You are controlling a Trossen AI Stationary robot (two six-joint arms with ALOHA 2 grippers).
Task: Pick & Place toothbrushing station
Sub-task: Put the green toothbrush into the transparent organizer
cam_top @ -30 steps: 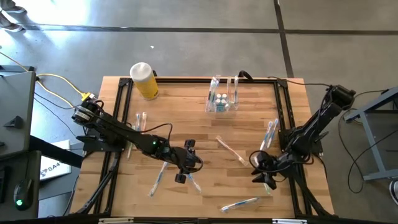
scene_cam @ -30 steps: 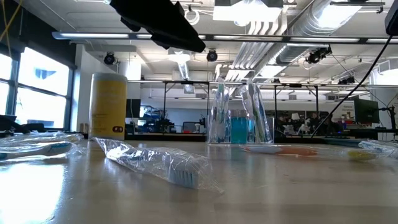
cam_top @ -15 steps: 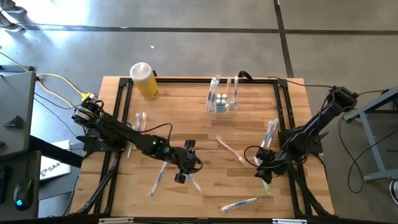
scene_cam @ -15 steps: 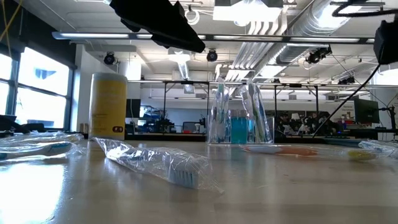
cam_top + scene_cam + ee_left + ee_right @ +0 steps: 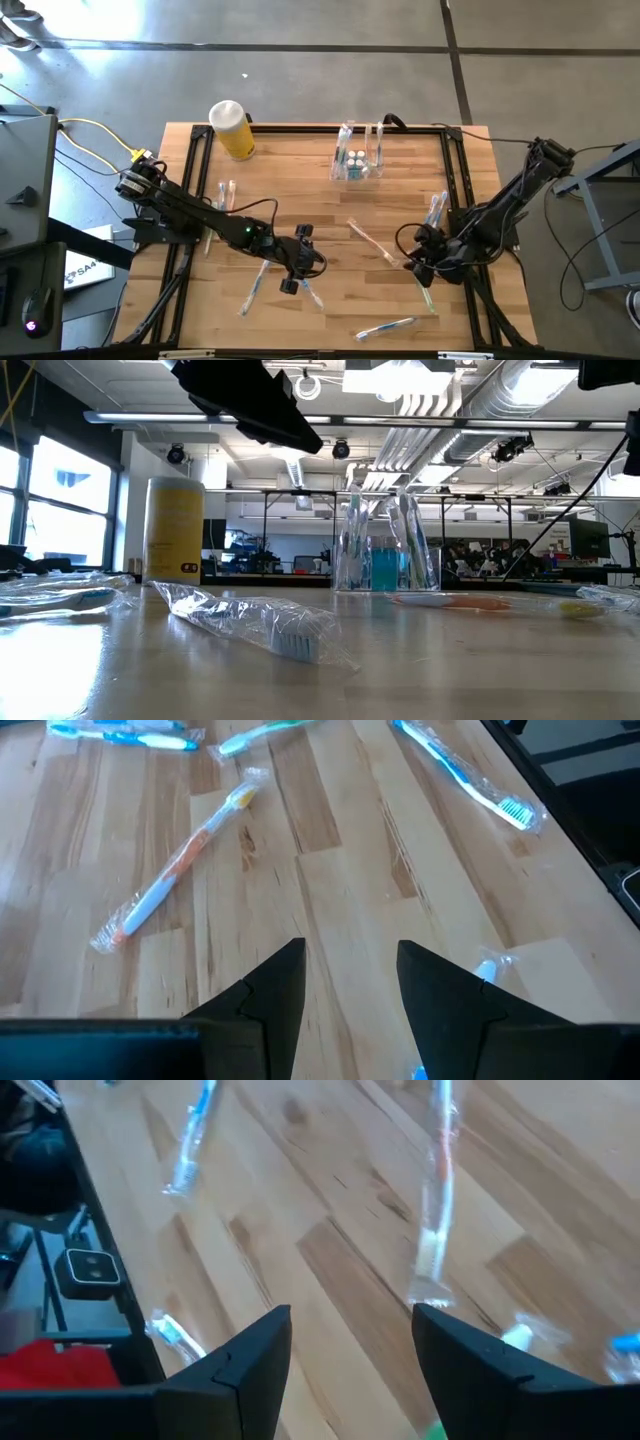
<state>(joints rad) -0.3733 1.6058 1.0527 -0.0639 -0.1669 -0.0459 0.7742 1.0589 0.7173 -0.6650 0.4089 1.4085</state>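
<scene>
- My left gripper [image 5: 297,268]: fingers parted, empty, well in front of the clear cup [image 5: 357,165].
- My right gripper [image 5: 418,262]: fingers parted, empty, beside the orange toothbrush [image 5: 371,241].

The table [image 5: 320,190] is pale striped wood with a black frame. At 11 o'clock, a yellow cylinder [image 5: 232,130], white-topped. At 12 o'clock, teal white-capped tubes [image 5: 355,160]. Centre: an orange-and-white toothbrush [image 5: 370,241]. Both arms black.
</scene>
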